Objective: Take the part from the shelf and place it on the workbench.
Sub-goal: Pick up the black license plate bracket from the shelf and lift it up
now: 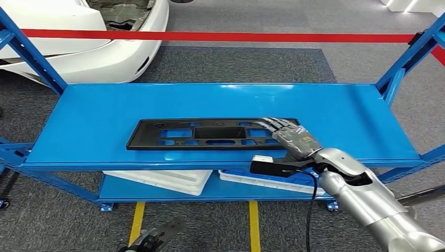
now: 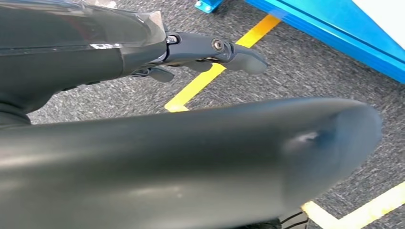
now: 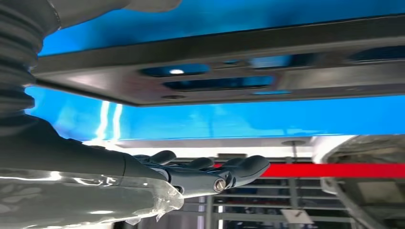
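The part point(image 1: 210, 134), a long flat black frame with cut-outs, lies flat on the top board of the blue shelf point(image 1: 105, 110), lengthwise and toward the front edge, so its near rim is easy to reach from where the robot stands. The right hand point(image 1: 286, 135) reaches over the front edge to the part's right end. Its fingers point(image 1: 273, 124) are stretched out, apart and low over that end. They appear to rest on or just above the frame, though the head view is too flat to tell contact. The right wrist view shows the fingers straight and holding nothing, with the part close alongside them. So the hand is wide and empty, placed as if to get a hold on the end of the frame before any lift.

The left hand point(image 2: 215, 50) hangs down by the robot's side over the grey floor point(image 2: 310, 71) with its yellow lines point(image 2: 200, 81). Its fingers lie fairly straight with nothing in them.

Two white trays point(image 1: 162, 180) sit on the lower board. The task is at its start: the part is not yet gripped.
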You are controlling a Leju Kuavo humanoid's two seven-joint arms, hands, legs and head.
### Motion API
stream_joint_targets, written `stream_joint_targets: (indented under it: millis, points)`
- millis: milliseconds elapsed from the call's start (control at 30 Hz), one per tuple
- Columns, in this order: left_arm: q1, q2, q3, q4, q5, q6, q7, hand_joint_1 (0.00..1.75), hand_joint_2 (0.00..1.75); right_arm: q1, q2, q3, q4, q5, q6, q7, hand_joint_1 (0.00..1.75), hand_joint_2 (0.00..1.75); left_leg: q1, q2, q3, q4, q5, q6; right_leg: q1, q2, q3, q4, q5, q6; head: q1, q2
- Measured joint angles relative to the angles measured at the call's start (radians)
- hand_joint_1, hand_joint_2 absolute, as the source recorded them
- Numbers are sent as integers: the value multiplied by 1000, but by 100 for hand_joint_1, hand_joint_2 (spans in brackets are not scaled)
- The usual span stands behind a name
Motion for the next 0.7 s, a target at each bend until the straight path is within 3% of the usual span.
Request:
stream_joint_targets:
  millis: [267,700]
  points:
    - [0,-2,-11,0,1,-2,5,0,0,-18,41,40,56,-31,-43,-5,0,175,0,0,0,0,0,0,0,0,0,0,0,0,0,0]
    - [-1,-2,-20,0,6,1,13,0,0,-29,60,51,126,-24,-106,2,0,175,0,0,0,0,0,0,0,-1,0,0,0,0,0,0]
